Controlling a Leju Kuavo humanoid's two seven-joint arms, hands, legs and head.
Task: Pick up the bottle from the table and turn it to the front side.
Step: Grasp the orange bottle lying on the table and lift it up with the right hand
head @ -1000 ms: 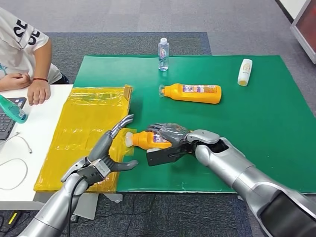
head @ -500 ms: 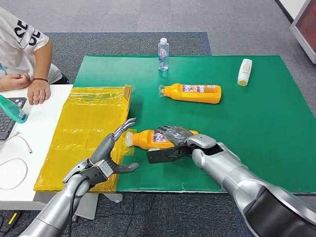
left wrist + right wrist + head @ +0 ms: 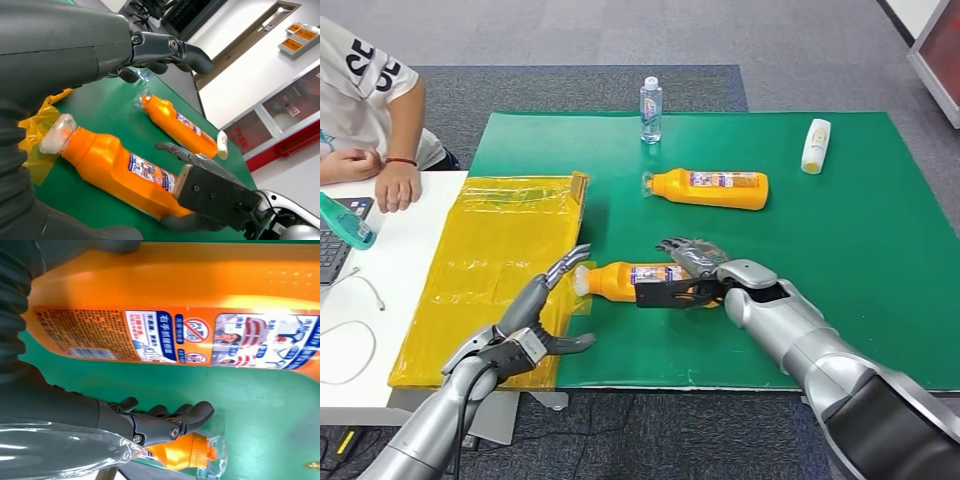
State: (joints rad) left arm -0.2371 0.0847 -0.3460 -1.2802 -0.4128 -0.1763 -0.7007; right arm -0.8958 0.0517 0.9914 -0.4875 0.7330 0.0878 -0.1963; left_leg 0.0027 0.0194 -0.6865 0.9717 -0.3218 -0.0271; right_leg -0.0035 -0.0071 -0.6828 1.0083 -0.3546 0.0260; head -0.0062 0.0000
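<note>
The orange bottle lies on its side on the green mat covering the bench, near the mat's front left part, with its clear cap just beside the edge of the yellow plastic sheet. The right robot hand is open around the base end of this bottle, fingers straight and clear of it on the far side, not grasping it while it rests on the mat. The left robot hand hovers over the corner of the yellow sheet, released and holding nothing, its fingertips near the cap but apart from it. A second orange bottle lies farther back, well apart, leaving bare mat between the two. A small clear bottle stands at the mat's far edge, and a white bottle lies toward the far right. A person's hand rests on the white bench at left.
</note>
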